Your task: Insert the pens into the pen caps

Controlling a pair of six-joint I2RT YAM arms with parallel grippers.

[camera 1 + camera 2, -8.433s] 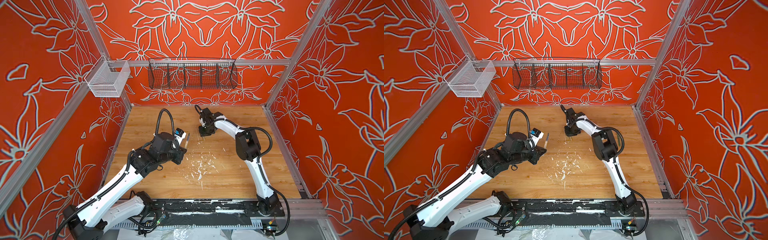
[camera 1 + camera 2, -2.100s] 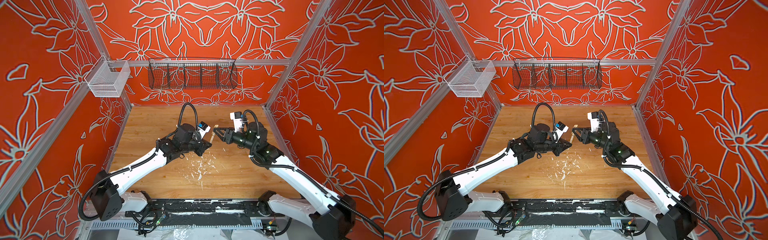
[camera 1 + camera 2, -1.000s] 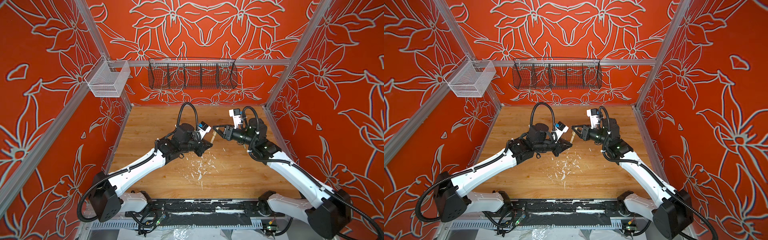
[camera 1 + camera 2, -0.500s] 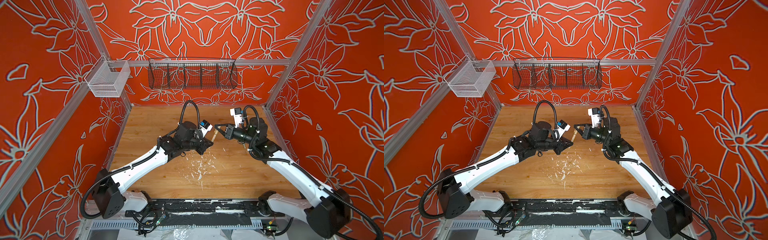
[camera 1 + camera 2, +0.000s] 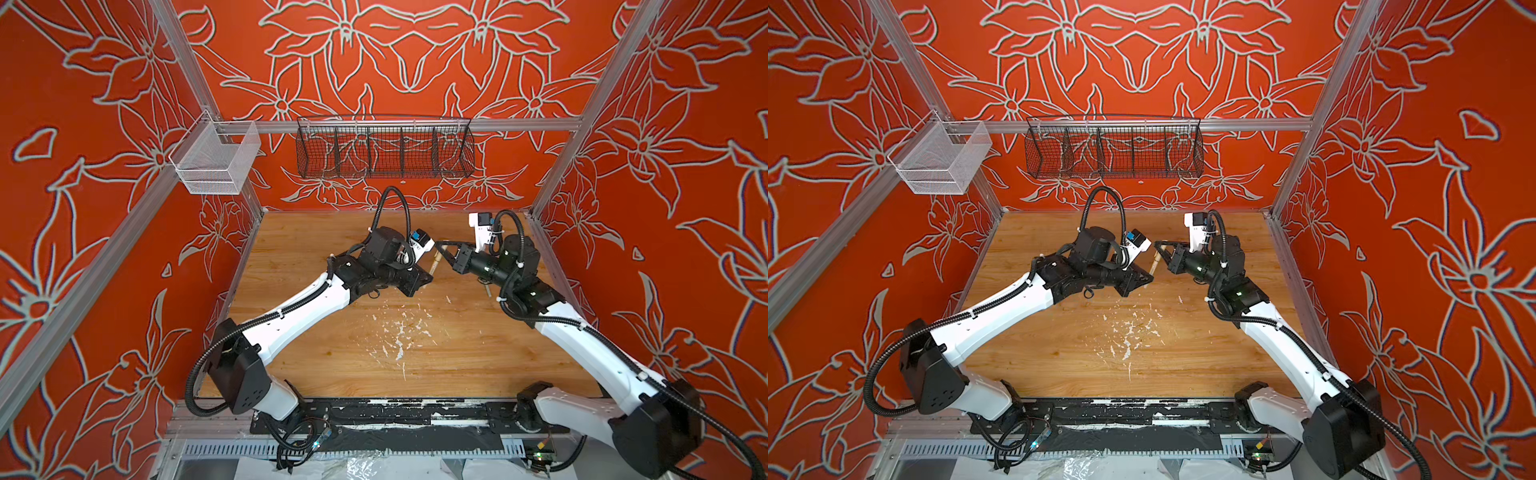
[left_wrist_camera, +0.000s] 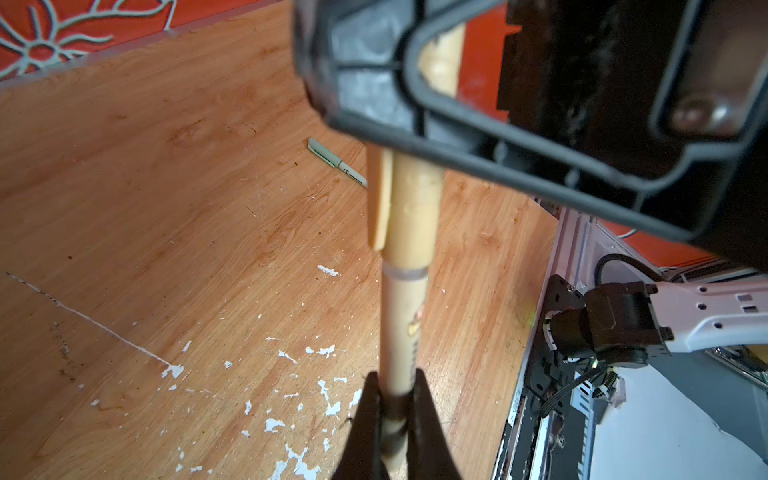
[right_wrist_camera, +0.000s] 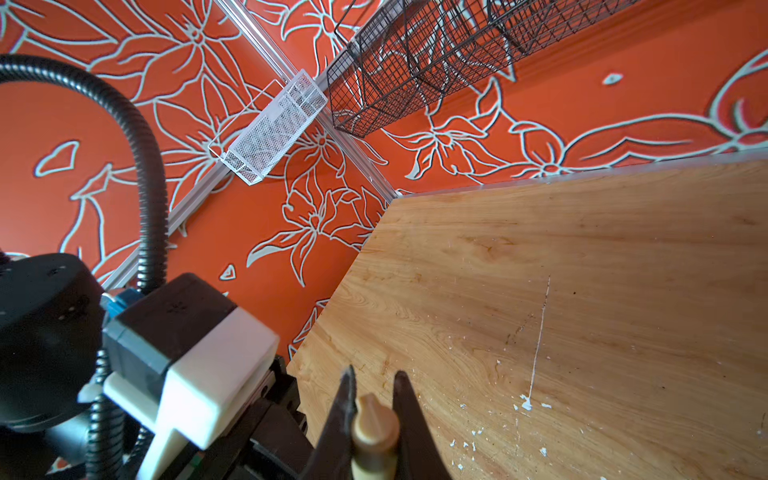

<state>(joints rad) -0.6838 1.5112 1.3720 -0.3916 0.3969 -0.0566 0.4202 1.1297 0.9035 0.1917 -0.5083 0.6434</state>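
The tan pen (image 6: 401, 332) and tan cap (image 6: 415, 208) held joined above the table (image 6: 166, 208).
The left gripper (image 6: 392, 399) is clamped narrow on the pen's barrel; the right gripper (image 7: 374, 386) pinches the cap — sleeved over the pen's end. A pale green pen (image 6: 336, 163) lies apart on the wood — untouched.

Both arms met above the back half of the wooden table (image 5: 1059, 353). A tan pen (image 5: 1154, 266) slanted between them, off the surface. The left gripper (image 5: 1145, 283) was closed on its lower end and the right gripper (image 5: 1158, 249) was closed on its upper end; whether a cap sat there could not be told. White paint flecks (image 5: 1125, 332) lay scattered near the table's middle. A black wire basket (image 5: 1115, 147) hung on the back wall, and a white mesh basket (image 5: 938, 162) on the left rail.
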